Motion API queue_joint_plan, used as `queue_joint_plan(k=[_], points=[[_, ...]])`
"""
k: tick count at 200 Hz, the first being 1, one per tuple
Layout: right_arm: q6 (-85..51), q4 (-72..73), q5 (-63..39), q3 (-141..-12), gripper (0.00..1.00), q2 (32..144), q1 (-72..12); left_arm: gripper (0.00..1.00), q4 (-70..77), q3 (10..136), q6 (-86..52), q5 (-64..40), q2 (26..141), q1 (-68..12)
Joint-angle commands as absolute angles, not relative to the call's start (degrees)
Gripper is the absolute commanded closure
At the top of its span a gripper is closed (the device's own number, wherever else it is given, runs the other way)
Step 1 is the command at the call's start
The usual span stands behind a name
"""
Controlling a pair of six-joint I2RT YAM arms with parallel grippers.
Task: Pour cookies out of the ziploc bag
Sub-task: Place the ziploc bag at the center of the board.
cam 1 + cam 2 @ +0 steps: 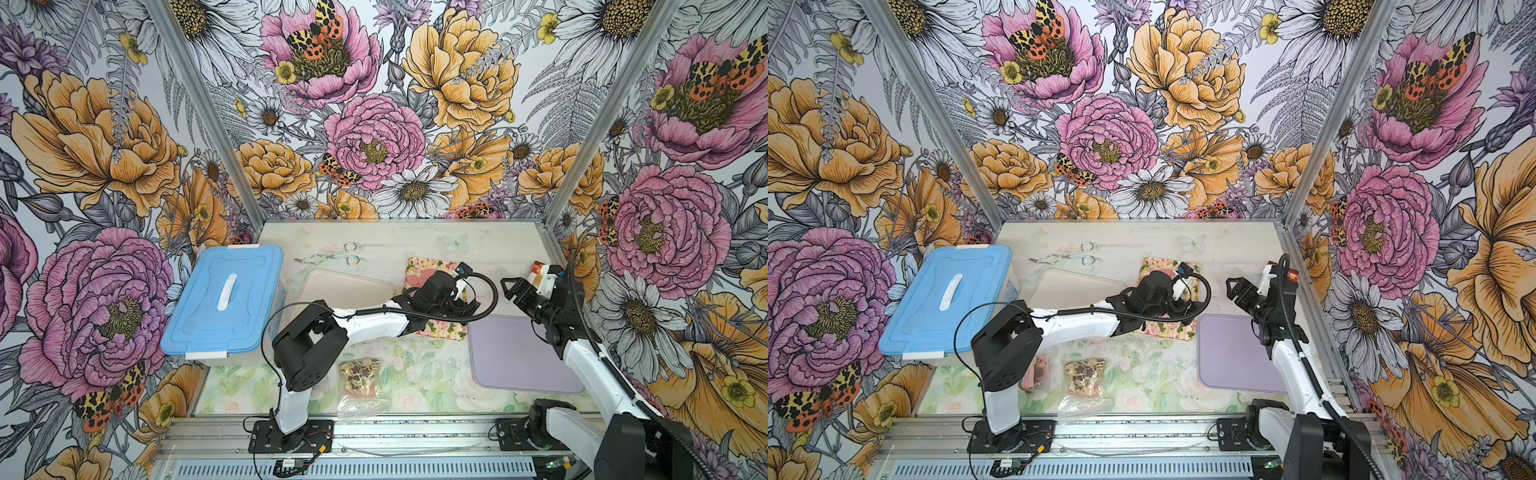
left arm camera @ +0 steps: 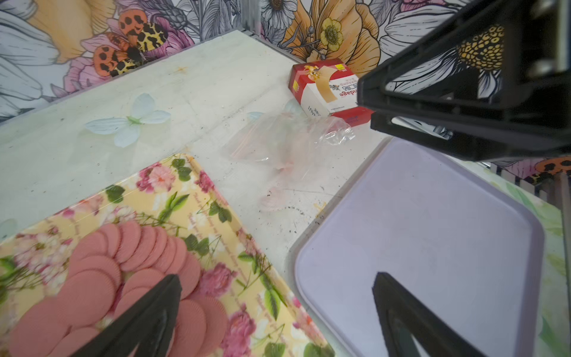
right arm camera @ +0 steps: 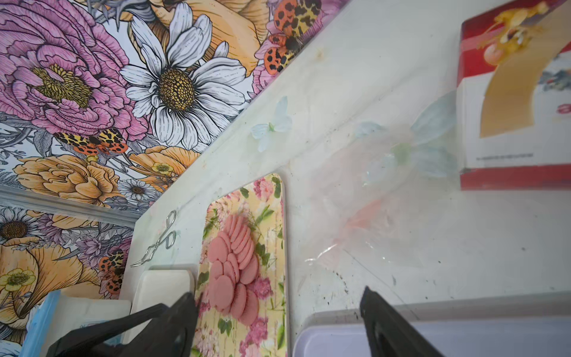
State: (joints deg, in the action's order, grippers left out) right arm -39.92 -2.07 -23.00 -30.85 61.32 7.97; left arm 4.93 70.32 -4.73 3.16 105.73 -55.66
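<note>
1. Left gripper [image 2: 276,276]: its two fingers [image 2: 148,318] stand apart with nothing between them. It hangs over the floral tray [image 2: 191,191] beside the lilac tray [image 2: 432,231], right of centre in both top views.
2. Right gripper [image 3: 278,293]: its two fingers are apart and empty, just above the lilac tray's upper edge in both top views.
3. Cookies: there is one pile of pink discs [image 2: 123,272] on the floral tray. They overlap and number over a dozen, exact count unclear. The pile's long axis follows the tray's length.
4. Bags: three.
   - The empty bag [image 2: 287,145] lies crumpled on the table [image 2: 92,139] between both trays and the carton [image 2: 327,86]. Which way it points I cannot tell.
   - The beige-brown bag [image 1: 359,376] lies lower centre in both top views. Its long axis runs up-down and its clear end points at the lower edge.
   - The third bag [image 1: 1038,374] holds pink and dark cookies and is half hidden by the left arm [image 1: 1000,365].
5. Trays: three, with the cream tray [image 1: 345,286] at left.
6. There is one blue box [image 1: 224,299] at left, one pair of tongs [image 1: 332,255] above the cream tray, and one carton.
</note>
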Motion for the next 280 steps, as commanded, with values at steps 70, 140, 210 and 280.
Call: queue_joint_plan(k=[70,140,210,280], points=[[-40.0,6.3,-17.1,-35.8,0.15,78.3,5.6,0.01,-0.1,51.5,-4.7,9.5,78.3,-56.6],[-35.5,14.0,-14.6,-40.2,0.16,88.2,4.9,0.01,6.3,40.3,-3.1,6.2,68.4,-51.1],[-37.6,16.0,-20.0,-39.1,0.16,86.4,4.7,0.01,10.4,36.2,-3.8,3.8,65.8,-50.7],[-34.6,-8.4,-17.0,-33.8,0.16,56.6,2.6,0.01,8.0,35.7,-3.9,4.0,61.2,-51.1]])
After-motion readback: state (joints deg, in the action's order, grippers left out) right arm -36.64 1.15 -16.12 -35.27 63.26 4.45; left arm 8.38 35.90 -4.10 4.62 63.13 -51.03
